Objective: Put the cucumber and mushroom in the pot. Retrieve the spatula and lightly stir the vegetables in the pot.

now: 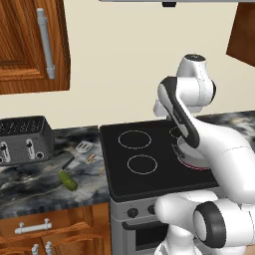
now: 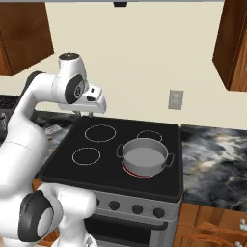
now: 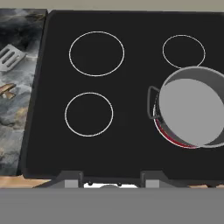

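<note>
Hovering over the stove (image 3: 127,144), I have the claw (image 2: 85,114) raised above the middle of the cooktop, looking straight down. Its fingers (image 3: 72,180) stand partly apart with nothing between them, so I read it as open and empty.

The pot (image 2: 144,157) sits on the front right burner, its pale inside bare, which tells me neither vegetable has gone in yet. It is parked there sensibly: a short reach from the tabletop (image 1: 30,182) to the left of the stove, where everything else waits.

On that tabletop the cucumber (image 1: 68,181) lies near the front edge, tilted, well apart from the stove's edge. The spatula (image 1: 83,147) rests further back, its slotted head towards the stove and its black handle running down towards the cucumber. Just beside the spatula head is a small tan lump I take for the mushroom (image 1: 90,158). A toaster (image 1: 24,139) stands at the far left.

My judgement: the arm is held high to survey, and the next move calls for swinging left and down to the cucumber.
</note>
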